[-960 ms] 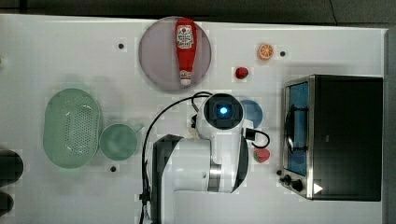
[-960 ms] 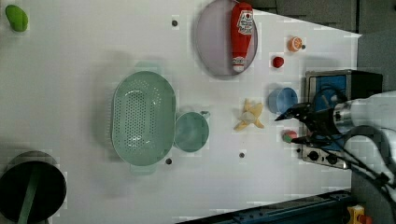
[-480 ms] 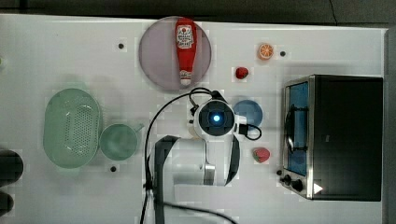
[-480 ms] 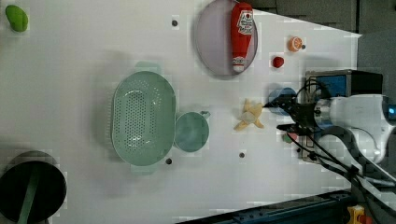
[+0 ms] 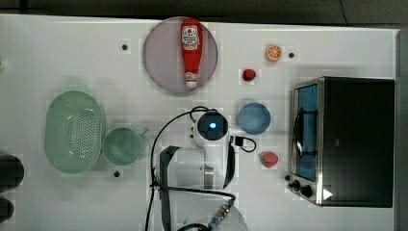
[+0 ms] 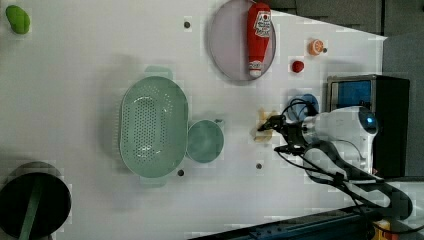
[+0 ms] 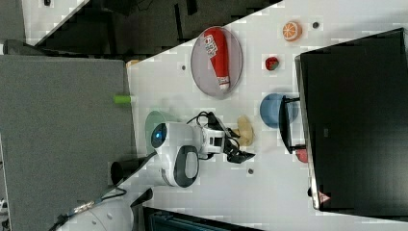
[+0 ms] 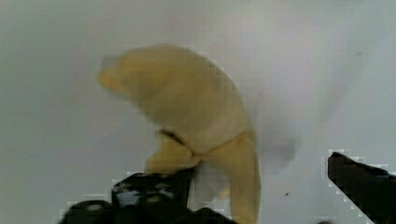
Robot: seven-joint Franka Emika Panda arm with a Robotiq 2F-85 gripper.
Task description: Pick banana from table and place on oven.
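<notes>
The pale yellow banana [image 8: 187, 107] lies on the white table [image 5: 57, 48], partly peeled; it also shows in the left view [image 6: 262, 115] and the right view [image 7: 245, 129]. My gripper [image 8: 252, 196] is open and low over it, with one dark finger [image 8: 149, 191] touching the banana's peel end and the other finger [image 8: 359, 182] well apart from it. In the top view my wrist [image 5: 211, 126] covers the banana. The oven [image 5: 346, 139], black-topped with a blue glass door, stands at the top view's right.
A blue bowl [image 5: 253, 118] sits between my wrist and the oven, with a strawberry [image 5: 269, 159] just below it in the top view. Another strawberry [image 5: 249, 74], an orange slice [image 5: 274, 52], a ketchup bottle [image 5: 191, 50] on a plate, a green colander [image 5: 74, 131] and a cup [image 5: 121, 146] surround me.
My arm has moved almost straight down, bringing the gripper down over the banana. The banana has not moved.
</notes>
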